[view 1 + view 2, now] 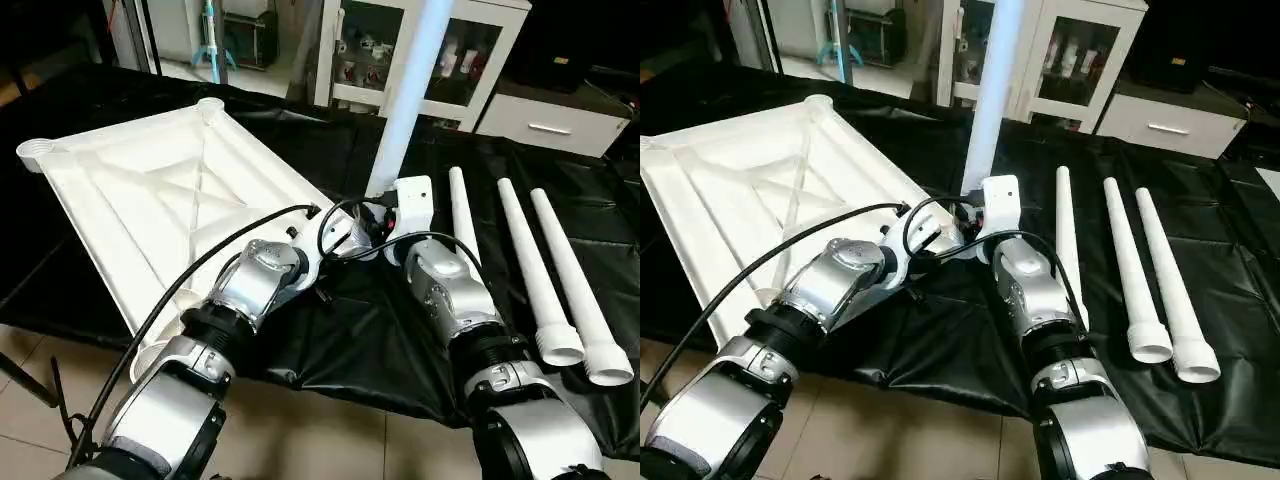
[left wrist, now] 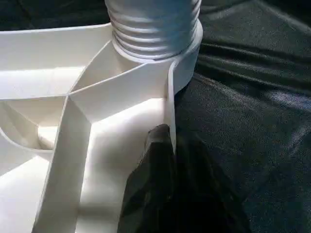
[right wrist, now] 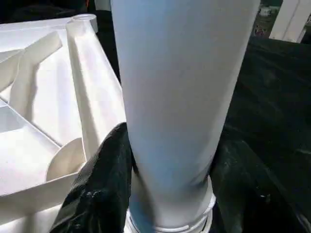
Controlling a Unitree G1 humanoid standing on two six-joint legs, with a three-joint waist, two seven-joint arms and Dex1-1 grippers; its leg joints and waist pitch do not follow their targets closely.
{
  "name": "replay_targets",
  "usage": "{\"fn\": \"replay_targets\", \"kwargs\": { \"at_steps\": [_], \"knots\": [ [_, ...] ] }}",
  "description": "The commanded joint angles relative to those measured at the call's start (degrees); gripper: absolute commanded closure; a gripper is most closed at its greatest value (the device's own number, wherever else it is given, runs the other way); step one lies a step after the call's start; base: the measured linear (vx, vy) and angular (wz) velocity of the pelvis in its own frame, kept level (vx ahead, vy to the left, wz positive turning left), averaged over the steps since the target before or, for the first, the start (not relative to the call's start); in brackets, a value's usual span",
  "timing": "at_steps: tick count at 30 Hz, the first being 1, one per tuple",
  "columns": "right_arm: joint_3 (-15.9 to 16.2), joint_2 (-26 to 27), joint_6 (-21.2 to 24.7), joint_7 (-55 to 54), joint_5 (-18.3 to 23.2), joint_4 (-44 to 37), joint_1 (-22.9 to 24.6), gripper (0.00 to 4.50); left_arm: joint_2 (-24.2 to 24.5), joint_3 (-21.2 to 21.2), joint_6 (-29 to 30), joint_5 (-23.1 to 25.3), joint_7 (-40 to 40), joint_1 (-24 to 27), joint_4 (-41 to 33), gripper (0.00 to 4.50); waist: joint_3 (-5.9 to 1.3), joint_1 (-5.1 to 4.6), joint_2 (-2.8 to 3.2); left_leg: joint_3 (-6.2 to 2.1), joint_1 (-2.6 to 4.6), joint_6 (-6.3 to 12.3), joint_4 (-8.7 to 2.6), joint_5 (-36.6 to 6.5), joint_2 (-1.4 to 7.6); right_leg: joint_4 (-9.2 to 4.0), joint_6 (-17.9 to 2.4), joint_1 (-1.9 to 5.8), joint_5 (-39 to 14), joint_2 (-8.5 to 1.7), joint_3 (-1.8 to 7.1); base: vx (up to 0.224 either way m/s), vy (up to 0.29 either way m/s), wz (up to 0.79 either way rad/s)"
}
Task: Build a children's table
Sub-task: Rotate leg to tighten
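The white table top [image 1: 130, 190] lies upside down on the black cloth, its X-ribbed underside facing up. One white leg [image 1: 410, 90] stands upright in the corner socket [image 2: 160, 43] nearest my arms. My right gripper [image 3: 170, 160] is shut on this leg just above the socket, with a black finger [image 3: 104, 165] on each side of it. My left gripper [image 2: 172, 145] is shut on the top's side rim [image 2: 170, 97] just below that corner. Three loose legs [image 1: 530, 270] lie side by side on the cloth to the right.
The black-covered work table [image 1: 360, 340] ends close in front of me, with tiled floor [image 1: 330, 440] below. A glass-door cabinet [image 1: 400, 50] and a white drawer unit [image 1: 550, 120] stand behind it. A black cable [image 1: 200, 270] loops over my left forearm.
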Motion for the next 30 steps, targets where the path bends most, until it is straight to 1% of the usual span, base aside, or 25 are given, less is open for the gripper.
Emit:
{"fn": "replay_targets", "kwargs": {
  "at_steps": [1, 2, 4, 5, 6, 7, 9, 10, 11, 12, 13, 14, 15, 16, 17, 18, 19, 20, 21, 22, 24, 25, 26, 27, 30],
  "knots": [
    [0.60, 0.31, 2.19, 3.70, 0.46, 3.56, 2.00, 2.05, -0.85, 0.33, -3.45, -0.20, -0.68, -1.76, -1.04, 4.50, -3.25, 0.41, 0.19, 0.40, 0.53, 2.15, -3.93, -9.34, 0.48, -4.00, -13.24, 2.85, -1.72, -2.43, 1.10, 0.000, 0.000, 0.00],
    [-0.14, 0.10, 1.94, 4.48, 1.28, 2.78, 2.27, 1.91, -0.65, 0.15, -3.50, -0.34, -0.93, -1.60, -0.97, 4.50, -3.22, 0.48, 0.21, 0.36, 0.60, 1.94, -3.98, -10.40, 0.55, -4.14, -12.82, 2.84, -3.26, -2.49, 1.12, 0.000, 0.000, 0.00],
    [-0.42, -0.06, 2.11, 5.23, 1.86, 2.03, 2.53, 1.88, -0.55, 0.08, -3.53, -0.37, -1.08, -1.49, -1.06, 4.50, -3.25, 0.50, 0.23, 0.35, 0.48, 1.95, -3.97, -9.74, 0.54, -4.07, -12.73, 2.85, -2.60, -2.43, 1.15, 0.000, 0.000, 0.00],
    [-0.48, -0.56, 2.23, 7.07, 2.41, 0.29, 3.14, 1.82, -0.40, -0.02, -3.53, -0.47, -1.49, -1.19, -1.27, 4.50, -3.31, 0.64, 0.26, 0.37, 0.45, 2.14, -3.94, -8.69, 0.56, -3.93, -12.87, 2.90, -1.12, -2.49, 1.18, 0.000, 0.000, 0.00],
    [-0.58, -0.92, 2.38, 7.93, 2.74, -0.99, 3.57, 1.70, -0.29, -0.10, -3.53, -0.50, -1.76, -0.97, -1.46, 4.50, -3.37, 0.73, 0.18, 0.35, 0.37, 2.44, -3.89, -7.67, 0.55, -3.75, -13.07, 3.05, 0.51, -2.45, 1.14, 0.000, 0.000, 0.00],
    [-0.91, -1.44, 2.79, 8.94, 3.26, -2.89, 4.19, 1.55, -0.09, -0.26, -3.51, -0.49, -2.13, -0.64, -1.79, 4.50, -3.34, 0.75, 0.18, 0.36, 0.37, 2.65, -3.90, -7.38, 0.52, -3.75, -13.16, 3.07, 1.00, -2.40, 1.12, 0.000, 0.000, 0.00],
    [-1.12, -2.31, 3.24, 10.18, 3.78, -5.59, 5.07, 1.39, 0.28, -0.65, -3.73, -0.44, -3.05, -0.12, -2.27, 4.50, -3.25, 0.90, 0.27, 0.42, 0.44, 3.14, -3.90, -7.31, 0.55, -3.87, -13.28, 3.01, 0.82, -2.51, 1.16, 0.000, 0.000, 0.00],
    [-1.15, -2.95, 3.56, 10.81, 4.03, -6.95, 5.53, 1.39, 0.47, -0.79, -3.84, -0.50, -3.58, 0.20, -2.59, 4.50, -3.26, 1.00, 0.15, 0.44, 0.44, 3.22, -3.87, -7.14, 0.52, -3.89, -13.21, 3.07, 0.60, -2.48, 1.20, 0.000, 0.000, 0.00],
    [-1.16, -3.23, 3.74, 11.04, 4.13, -7.50, 5.72, 1.34, 0.56, -0.84, -3.80, -0.53, -3.79, 0.33, -2.74, 4.50, -3.24, 1.03, 0.15, 0.44, 0.43, 3.24, -3.91, -7.29, 0.54, -3.94, -13.23, 3.04, 0.31, -2.50, 1.20, 0.000, 0.000, 0.00],
    [-1.43, -4.66, 4.61, 12.30, 4.68, -10.28, 6.65, 1.27, 1.16, -1.38, -4.16, -0.56, -5.22, 1.05, -3.66, 4.50, -3.15, 1.17, 0.23, 0.40, 0.45, 3.20, -3.97, -7.62, 0.57, -4.06, -13.16, 3.06, -0.45, -2.52, 1.20, 0.000, 0.000, 0.00],
    [-1.62, -5.24, 4.99, 12.86, 4.91, -11.42, 7.04, 1.18, 1.47, -1.68, -4.46, -0.54, -5.94, 1.38, -4.09, 4.50, -3.14, 1.31, 0.24, 0.38, 0.45, 3.18, -3.98, -7.94, 0.71, -4.07, -13.04, 3.03, -0.84, -2.55, 1.21, 0.000, 0.000, 0.00],
    [-1.83, -7.59, 6.74, 15.41, 5.72, -14.63, 8.19, 1.06, 2.52, -2.34, -4.19, -0.89, -8.43, 2.59, -5.70, 4.50, -3.16, 1.42, 0.30, 0.35, 0.51, 3.18, -4.03, -7.68, 0.74, -4.02, -13.05, 3.06, -0.55, -2.49, 1.18, 0.000, 0.000, 0.00],
    [-1.83, -7.60, 6.75, 15.43, 5.72, -14.65, 8.20, 0.99, 2.53, -2.34, -4.19, -0.89, -8.44, 2.60, -5.71, 4.50, -3.12, 1.43, 0.26, 0.38, 0.48, 3.20, -4.02, -7.61, 0.77, -4.01, -13.07, 3.03, -0.37, -2.47, 1.19, 0.000, 0.000, 0.00],
    [-1.57, -8.94, 7.21, 17.13, 5.89, -15.92, 8.88, 0.94, 3.08, -2.65, -4.50, -1.31, -10.04, 3.34, -6.65, 4.50, -3.15, 1.42, 0.27, 0.43, 0.49, 3.17, -3.98, -7.45, 0.71, -3.96, -13.09, 2.99, -0.24, -2.43, 1.20, 0.000, 0.000, 0.00],
    [-0.66, -12.80, 8.24, 22.61, 6.53, -19.63, 10.96, 0.86, 4.70, -3.61, -6.18, -2.44, -14.63, 5.42, -9.31, 4.50, -3.12, 1.61, 0.56, 0.34, 0.58, 3.17, -4.01, -7.66, 0.76, -4.06, -13.07, 3.10, -0.03, -2.37, 1.12, 0.000, 0.000, 0.00],
    [-0.39, -13.58, 8.35, 23.99, 6.73, -20.41, 11.44, 0.75, 5.06, -3.85, -6.73, -2.66, -15.60, 5.82, -9.85, 4.50, -3.08, 1.83, 0.49, 0.39, 0.50, 3.67, -3.97, -7.13, 0.90, -3.96, -13.09, 3.22, 1.24, -2.46, 1.24, 0.000, 0.000, 0.00],
    [0.85, -16.76, 9.25, 29.93, 7.59, -23.57, 13.46, 0.63, 6.61, -4.87, -7.78, -3.39, -19.32, 7.34, -11.97, 4.50, -3.05, 1.90, 0.55, 0.45, 0.50, 3.83, -3.93, -7.21, 0.77, -4.00, -13.20, 3.16, 1.15, -2.38, 1.22, 0.000, 0.000, 0.00],
    [1.29, -17.90, 9.76, 32.11, 7.88, -24.74, 14.20, 0.56, 7.21, -5.26, -7.88, -3.55, -20.55, 7.85, -12.70, 4.50, -3.11, 2.19, 0.57, 0.48, 0.52, 4.31, -3.89, -7.67, 0.90, -4.00, -13.16, 3.24, 1.15, -2.45, 1.28, 0.000, 0.000, 0.00],
    [1.89, -19.17, 10.07, 34.64, 8.22, -25.92, 15.01, 0.49, 7.97, -5.89, -9.18, -3.60, -22.05, 8.43, -13.44, 4.50, -3.06, 2.42, 0.78, 0.46, 0.50, 4.58, -3.96, -7.56, 0.90, -4.04, -13.14, 3.16, 0.86, -2.48, 1.25, 0.000, 0.000, 0.00],
    [1.89, -19.17, 10.07, 34.64, 8.22, -25.92, 15.01, 0.44, 7.97, -5.89, -9.18, -3.60, -22.05, 8.43, -13.44, 4.50, -3.02, 2.43, 0.71, 0.58, 0.57, 4.35, -3.97, -7.83, 0.90, -4.09, -13.19, 2.91, -0.09, -2.43, 1.27, 0.000, 0.000, 0.00],
    [4.37, -23.72, 11.76, 42.27, 8.93, -29.90, 17.61, 0.30, 10.51, -7.53, -11.66, -4.51, -27.32, 10.35, -16.47, 4.50, -2.87, 2.60, 0.76, 0.52, 0.56, 4.03, -4.08, -8.80, 1.02, -4.29, -13.01, 2.92, -2.61, -2.57, 1.29, 0.000, 0.000, 0.00],
    [4.41, -23.78, 11.78, 42.37, 8.94, -29.95, 17.64, 0.17, 10.54, -7.55, -11.68, -4.52, -27.38, 10.37, -16.50, 4.50, -2.90, 2.60, 0.87, 0.46, 0.57, 3.94, -4.13, -8.96, 1.08, -4.28, -12.97, 2.95, -3.03, -2.62, 1.27, 0.000, 0.000, 0.00],
    [5.73, -26.16, 12.16, 45.70, 8.85, -31.36, 18.70, 0.07, 11.91, -8.07, -11.65, -5.22, -30.13, 11.32, -18.42, 4.50, -2.83, 2.68, 0.88, 0.42, 0.63, 3.55, -4.21, -9.57, 1.15, -4.31, -12.77, 2.86, -4.20, -2.58, 1.21, 0.000, 0.000, 0.00],
    [6.74, -27.94, 12.55, 48.16, 8.84, -32.26, 19.36, 0.01, 13.02, -8.48, -11.82, -5.52, -32.11, 11.97, -19.79, 4.50, -2.84, 2.67, 0.88, 0.47, 0.58, 3.57, -4.21, -9.46, 1.15, -4.34, -12.66, 2.85, -4.30, -2.60, 1.26, 0.000, 0.000, 0.00],
    [8.45, -30.35, 12.89, 52.30, 8.65, -33.42, 19.87, 0.01, 15.11, -9.06, -12.38, -5.16, -34.95, 12.78, -21.29, 4.50, -2.88, 2.57, 0.85, 0.51, 0.50, 4.09, -4.07, -8.33, 1.11, -4.09, -12.97, 2.77, -2.56, -2.54, 1.26, 0.000, 0.000, 0.00]
  ]
}}
